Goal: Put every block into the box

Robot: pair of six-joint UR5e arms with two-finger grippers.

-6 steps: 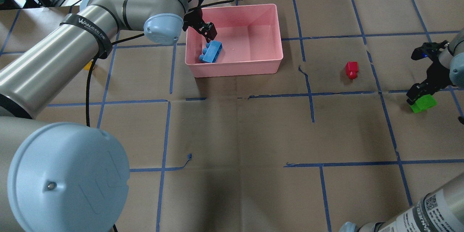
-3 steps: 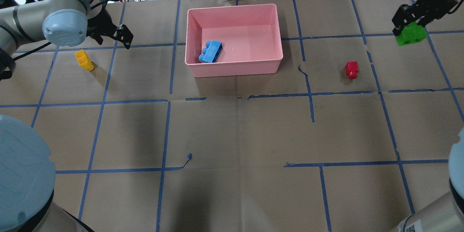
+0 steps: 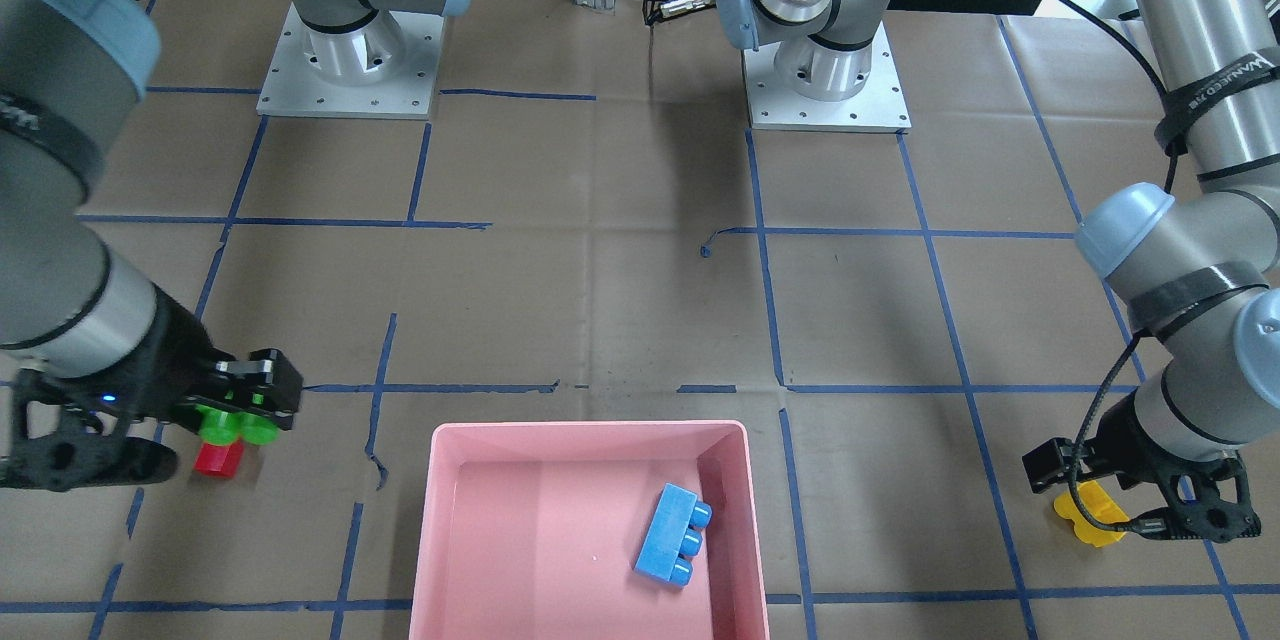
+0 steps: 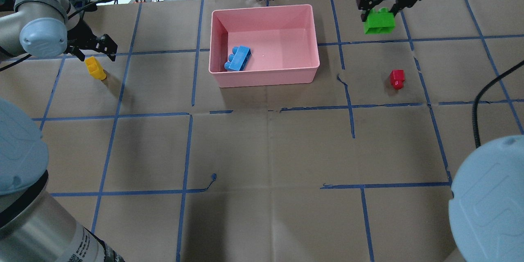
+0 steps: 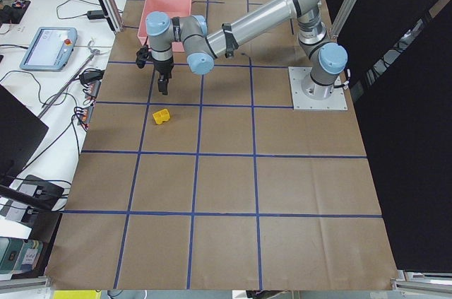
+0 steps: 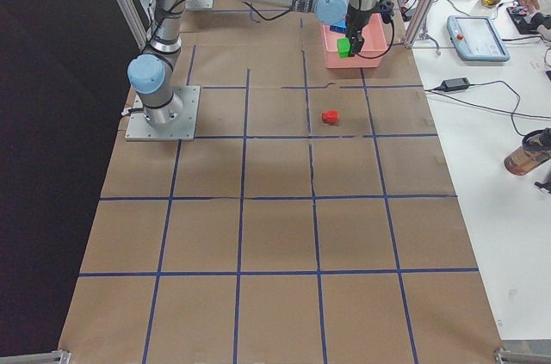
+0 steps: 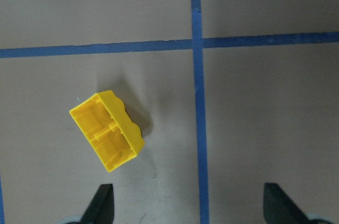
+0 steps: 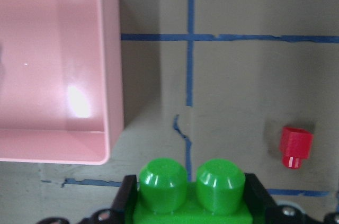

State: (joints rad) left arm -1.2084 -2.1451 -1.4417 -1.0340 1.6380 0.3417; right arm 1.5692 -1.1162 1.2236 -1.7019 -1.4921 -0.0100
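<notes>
Right of the pink box the right gripper clamps the green block aloft, the red block lies on the worktop nearby, the blue block rests inside the box, and well left of it the left gripper hangs wide above the yellow block.

Three-stud block inside box

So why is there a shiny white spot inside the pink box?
Right wrist view: it's light bouncing off the glossy floor of the pink box; the green block in the right claw gleams on its studs too. Left wrist view: the yellow block casts a small soft shadow beside it.
</notes>
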